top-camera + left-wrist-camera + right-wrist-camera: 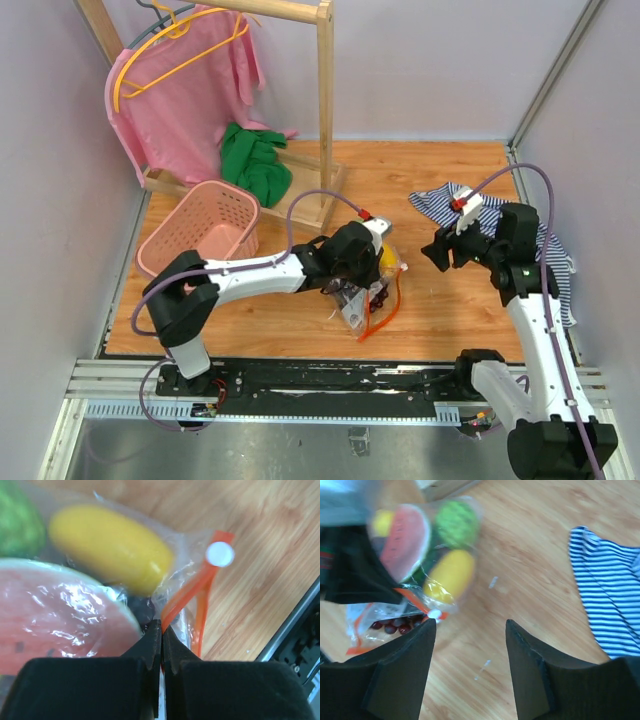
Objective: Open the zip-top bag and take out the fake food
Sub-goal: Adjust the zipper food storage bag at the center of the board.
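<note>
Two grippers meet at the middle of the table [440, 310]: the left gripper [161, 630] is clamped tight on the bag [190, 572] beside its orange zip strip [182, 597], toy fruit [110, 547] inside, while the right gripper [470, 625] hangs partly open and empty nearby.

The left arm [250, 272] stretches low from its base at the near left corner, forearm angled right towards the middle of the desk. The left gripper [161, 630] has its jaws pressed tight together, pinching a thin edge of the zip-top bag [185, 550]. The right arm [535, 320] rises steeply from its base, then bends at the elbow, wrist turned leftward. The right gripper [470, 630] hangs in the air, fingers [405, 670] spread apart, nothing between them.
</note>
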Robot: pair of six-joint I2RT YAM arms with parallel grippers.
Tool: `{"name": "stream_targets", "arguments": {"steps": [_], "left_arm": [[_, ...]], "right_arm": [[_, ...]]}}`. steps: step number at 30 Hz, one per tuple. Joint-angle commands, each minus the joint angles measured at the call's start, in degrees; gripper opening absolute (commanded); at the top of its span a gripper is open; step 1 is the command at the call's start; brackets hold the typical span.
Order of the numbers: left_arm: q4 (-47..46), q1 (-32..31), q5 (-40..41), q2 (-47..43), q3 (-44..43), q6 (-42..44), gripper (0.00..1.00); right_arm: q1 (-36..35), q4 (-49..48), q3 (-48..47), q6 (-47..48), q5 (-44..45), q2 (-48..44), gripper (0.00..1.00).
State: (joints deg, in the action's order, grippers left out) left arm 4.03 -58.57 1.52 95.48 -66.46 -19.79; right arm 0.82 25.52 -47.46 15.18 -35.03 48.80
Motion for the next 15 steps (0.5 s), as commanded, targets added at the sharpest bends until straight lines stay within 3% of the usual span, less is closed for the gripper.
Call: {"name": "stream_targets", "arguments": {"steps": [1,6,10,13,15], "left_arm": [[-8.27,0.37,-7.74,1.8,1.01,-1.96,0.0],[-10.9,1.58,-8.89,-1.24,2.91,-2.46,0.0],[-12.37,2.6,-10.65,-3.9,4.24,-3.02,0.0],[-13.62,3.13,-12.83,-4.8,4.41,-3.69,0.0],[-14.97,3.56,-14.53,-4.84,4.26,-4.12,0.0]], "right_arm": [[0.86,9.37,-2.45,13.62,-19.47,-0.27,0.58],[0.86,25.46,-5.7,36.19,-33.31,2.14,0.55],[0.85,46.96,-7.42,67.75,-41.33,4.14,0.57],[0.45,63.43,-5.84,97.38,-40.67,5.75,0.63],[0.06,64.21,-3.9,104.52,-38.51,6.76,0.65]]}}
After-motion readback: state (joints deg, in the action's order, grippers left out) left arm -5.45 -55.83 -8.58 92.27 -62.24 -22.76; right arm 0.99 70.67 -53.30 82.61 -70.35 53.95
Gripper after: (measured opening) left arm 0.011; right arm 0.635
